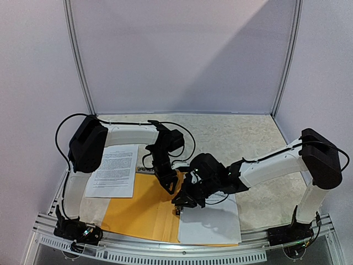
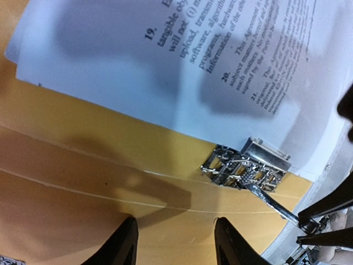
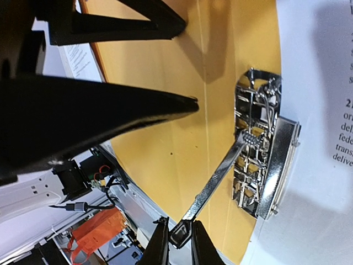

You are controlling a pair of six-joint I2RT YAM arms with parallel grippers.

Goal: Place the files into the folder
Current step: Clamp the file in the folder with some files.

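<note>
Folder lever (image 3: 220, 174) inside right tool (image 3: 177, 242)

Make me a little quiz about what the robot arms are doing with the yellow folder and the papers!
1. True or false: the left gripper is squeezing something.
2. What does the right gripper pinch? A) the clip's metal lever B) a pencil C) a spoon
3. How many white sheets show in the top view?

Key
1. False: its fingers stand apart above the folder with nothing between them.
2. A: the fingers close on the lever's tip.
3. Two: one sheet at the folder's left edge, one sheet lying on the folder by the clip.
</note>
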